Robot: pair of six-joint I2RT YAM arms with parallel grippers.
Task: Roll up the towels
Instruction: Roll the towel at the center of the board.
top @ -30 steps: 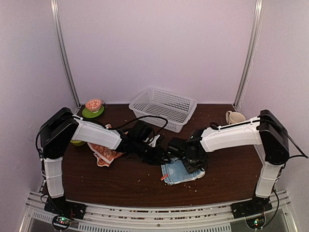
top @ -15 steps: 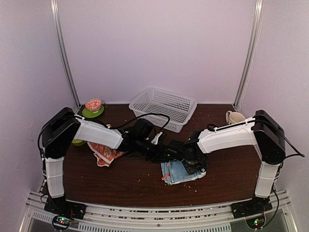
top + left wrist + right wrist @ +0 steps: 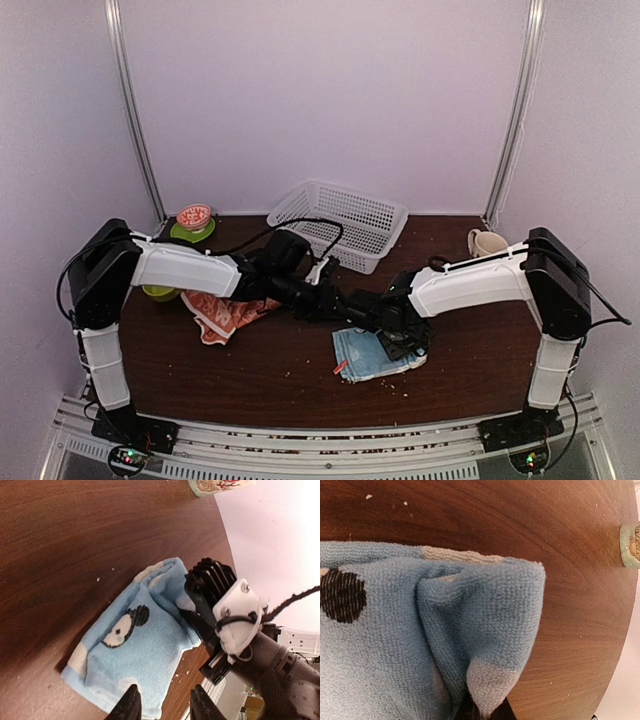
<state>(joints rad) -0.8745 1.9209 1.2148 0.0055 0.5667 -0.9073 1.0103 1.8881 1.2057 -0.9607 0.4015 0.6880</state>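
Soft and limp, the blue towel (image 3: 372,356) lies on the desk (image 3: 250,375), probably best taken by an edge. The right gripper (image 3: 482,707) pinches its far right fold; the left gripper (image 3: 162,706) hovers half-open, empty.

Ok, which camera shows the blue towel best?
Left wrist: almost the whole blue towel lies in view, right gripper pinching its edge. Top external has the right arm covering part; right wrist shows one corner close up.
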